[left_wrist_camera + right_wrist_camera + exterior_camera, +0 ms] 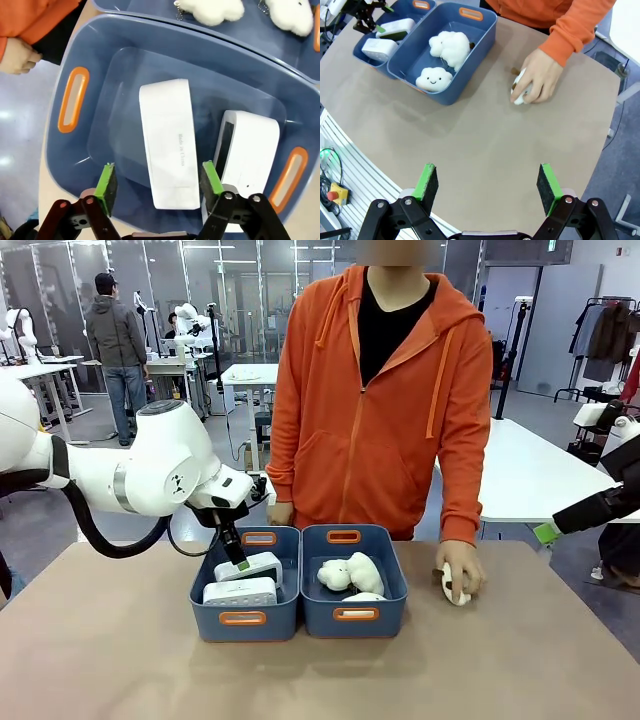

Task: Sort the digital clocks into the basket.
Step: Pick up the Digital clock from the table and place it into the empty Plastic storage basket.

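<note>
Both digital clocks [167, 145] [247, 150] lie in the left basket [244, 618]. Left gripper [159, 181] hovers over them, jaws spread, gripping nothing. Right gripper [487, 186] is spread too, above the bare worktop [485, 145].

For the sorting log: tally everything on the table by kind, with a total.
Digital clocks: 2
White plush toys in the right basket: 3
Blue baskets: 2
Small white item under the person's hand: 1
Total: 8

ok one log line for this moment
left gripper: open over left basket | digital clocks: both in basket | right gripper: open, above bare table | person's hand: on small white toy
</note>
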### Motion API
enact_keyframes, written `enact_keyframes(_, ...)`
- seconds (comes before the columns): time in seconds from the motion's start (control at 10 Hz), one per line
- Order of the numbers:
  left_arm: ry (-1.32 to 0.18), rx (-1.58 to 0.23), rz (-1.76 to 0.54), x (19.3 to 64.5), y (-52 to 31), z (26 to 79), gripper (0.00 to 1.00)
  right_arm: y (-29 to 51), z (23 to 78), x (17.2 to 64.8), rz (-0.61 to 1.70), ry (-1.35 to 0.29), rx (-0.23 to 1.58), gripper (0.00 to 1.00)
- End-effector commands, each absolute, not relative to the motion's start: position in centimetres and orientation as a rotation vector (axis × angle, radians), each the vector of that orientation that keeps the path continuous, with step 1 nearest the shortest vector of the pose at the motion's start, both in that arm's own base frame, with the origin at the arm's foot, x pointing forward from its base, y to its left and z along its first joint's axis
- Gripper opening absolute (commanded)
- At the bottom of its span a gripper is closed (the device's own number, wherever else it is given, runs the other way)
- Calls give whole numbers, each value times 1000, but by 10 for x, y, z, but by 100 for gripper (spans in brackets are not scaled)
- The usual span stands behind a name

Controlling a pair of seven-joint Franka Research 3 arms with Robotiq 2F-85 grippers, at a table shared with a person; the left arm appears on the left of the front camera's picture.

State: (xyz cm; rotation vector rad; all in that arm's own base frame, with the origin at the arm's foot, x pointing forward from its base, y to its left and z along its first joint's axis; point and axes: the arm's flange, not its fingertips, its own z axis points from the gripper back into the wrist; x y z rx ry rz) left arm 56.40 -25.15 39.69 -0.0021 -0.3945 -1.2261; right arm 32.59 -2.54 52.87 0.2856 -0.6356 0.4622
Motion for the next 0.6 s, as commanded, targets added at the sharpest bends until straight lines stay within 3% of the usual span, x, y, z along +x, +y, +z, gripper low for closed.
enact_keyframes(0.0, -397, 4, -1185, 555, -242, 408, 93, -26, 528, 329, 475, -650, 281, 100)
enact_keyframes(0.5, -400, 1, -1216, 564, -248, 401, 93, -26, 528, 329, 475, -650, 281, 100)
